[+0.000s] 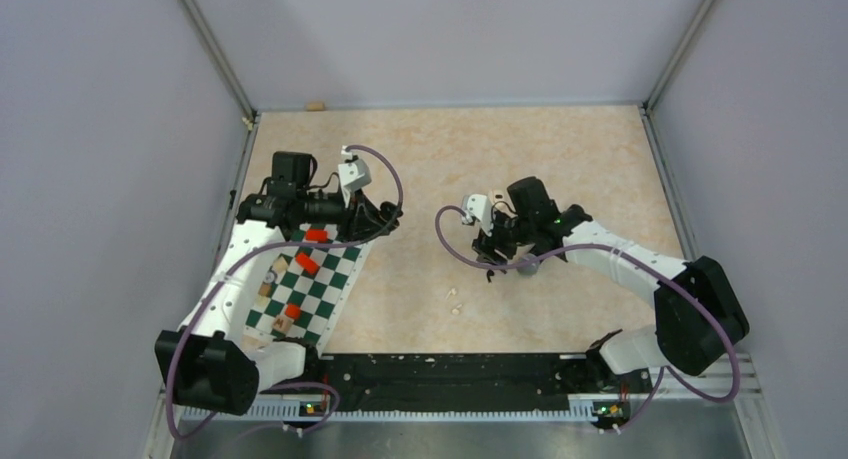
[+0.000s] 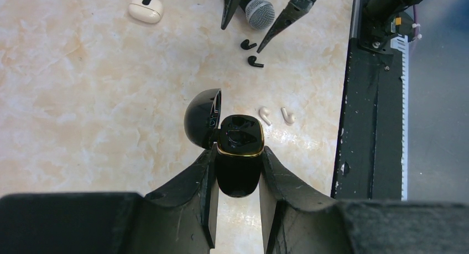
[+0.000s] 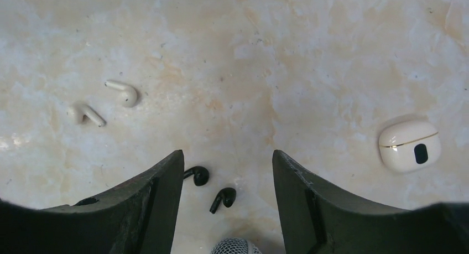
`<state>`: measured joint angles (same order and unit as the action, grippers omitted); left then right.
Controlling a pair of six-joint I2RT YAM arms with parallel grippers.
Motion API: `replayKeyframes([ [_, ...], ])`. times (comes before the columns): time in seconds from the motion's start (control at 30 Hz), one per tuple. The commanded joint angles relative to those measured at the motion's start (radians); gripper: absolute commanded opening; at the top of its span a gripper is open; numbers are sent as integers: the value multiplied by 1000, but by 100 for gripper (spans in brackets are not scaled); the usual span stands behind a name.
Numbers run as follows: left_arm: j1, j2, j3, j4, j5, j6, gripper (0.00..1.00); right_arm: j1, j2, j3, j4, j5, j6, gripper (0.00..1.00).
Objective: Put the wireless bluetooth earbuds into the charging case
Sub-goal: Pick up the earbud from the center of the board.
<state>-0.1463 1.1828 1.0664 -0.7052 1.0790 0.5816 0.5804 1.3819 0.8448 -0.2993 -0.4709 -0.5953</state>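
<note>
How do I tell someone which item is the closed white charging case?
On the beige marbled tabletop, find the right gripper, open above two black earbuds. The glossy white pebble-shaped charging case lies alone beside it, opposite the two white earbuds. Unlike the black gold-rimmed case in the left gripper, its lid is shut and it shows a dark oval spot.

Left arm (image 1: 232,271), right arm (image 1: 620,264): white link shells, black joint housings, purple cable (image 1: 399,186) looping each; right gripper (image 3: 227,154) fingers (image 3: 149,201) black, tapered

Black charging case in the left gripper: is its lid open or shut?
Open. The black case, clamped in the left gripper, has its lid swung aside, and its inside shows.
</note>
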Motion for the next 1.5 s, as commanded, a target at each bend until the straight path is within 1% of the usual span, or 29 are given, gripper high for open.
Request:
replayKeyframes([
  [0.0, 2, -2, 17, -50, 72, 75, 0, -9, -1, 5, -33, 57, -79, 58],
  [0.37, 3, -69, -13, -60, 115, 113, 0, -45, 69, -14, -59, 46, -120, 54],
  [0.53, 4, -74, -17, -74, 128, 132, 0, -45, 93, -18, -60, 60, -122, 54],
  [0.73, 4, -70, -19, -89, 137, 153, 0, -44, 106, -21, -74, 31, -130, 53],
  [1.27, 9, -72, -22, -95, 146, 158, 0, -45, 172, -21, -95, -8, -140, 50],
  [1.47, 14, -74, -23, -96, 152, 161, 0, -45, 207, -5, -89, -18, -121, 48],
])
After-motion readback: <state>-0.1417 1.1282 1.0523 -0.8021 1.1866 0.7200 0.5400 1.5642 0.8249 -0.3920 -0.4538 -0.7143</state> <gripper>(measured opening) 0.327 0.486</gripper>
